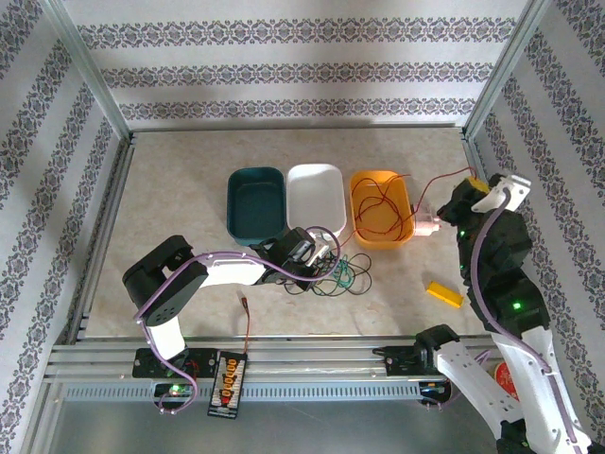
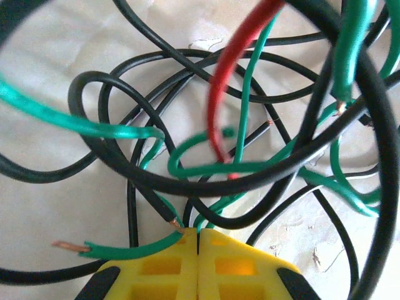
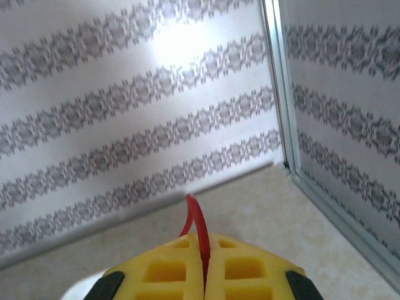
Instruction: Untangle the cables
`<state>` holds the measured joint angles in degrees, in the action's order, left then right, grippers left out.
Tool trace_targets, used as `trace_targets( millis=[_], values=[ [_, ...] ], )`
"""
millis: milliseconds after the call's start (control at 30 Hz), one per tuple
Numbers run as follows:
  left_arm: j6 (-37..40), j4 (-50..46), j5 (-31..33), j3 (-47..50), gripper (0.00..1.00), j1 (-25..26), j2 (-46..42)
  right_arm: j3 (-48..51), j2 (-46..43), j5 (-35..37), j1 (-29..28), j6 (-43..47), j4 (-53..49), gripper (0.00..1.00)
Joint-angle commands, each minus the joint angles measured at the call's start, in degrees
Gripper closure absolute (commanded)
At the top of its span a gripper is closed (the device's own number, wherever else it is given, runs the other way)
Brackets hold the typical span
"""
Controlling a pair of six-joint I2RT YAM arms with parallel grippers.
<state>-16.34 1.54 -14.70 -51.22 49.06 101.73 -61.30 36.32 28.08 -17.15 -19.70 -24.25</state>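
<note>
The right gripper [image 3: 205, 267] was pinched on a red cable [image 3: 202, 234] trailing from it into the orange bin [image 1: 378, 173]. The left gripper [image 2: 198, 256], pressed together, seemingly nipped a green cable [image 2: 125, 252], the black-and-green tangle [image 2: 206, 187] just ahead; a slow, low pull should avoid tightening loops.

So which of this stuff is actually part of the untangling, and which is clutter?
Job: green-black tangle, red cable in the right gripper, red cables in the orange bin.
Clutter: teal bin, white bin, yellow block, black board with orange plugs.
</note>
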Motion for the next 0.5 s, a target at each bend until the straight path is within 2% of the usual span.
trace_targets(
  millis=[0, 300, 467],
  values=[
    [-0.5, -1.6, 1.2, 1.1, 1.00, 0.4, 0.4, -4.2, 1.3, 0.9, 1.2, 3.9, 5.4, 1.00],
    [-0.4, -1.5, 1.0, 1.2, 1.00, 0.4, 0.5, -14.6, 10.2, -12.9, 3.6, 4.6, 9.5, 1.00],
    [-0.5, -1.4, 1.1, 1.3, 1.00, 0.4, 0.2, -16.2, 15.4, -14.0, 4.2, 5.6, 8.5, 1.00]
  ],
)
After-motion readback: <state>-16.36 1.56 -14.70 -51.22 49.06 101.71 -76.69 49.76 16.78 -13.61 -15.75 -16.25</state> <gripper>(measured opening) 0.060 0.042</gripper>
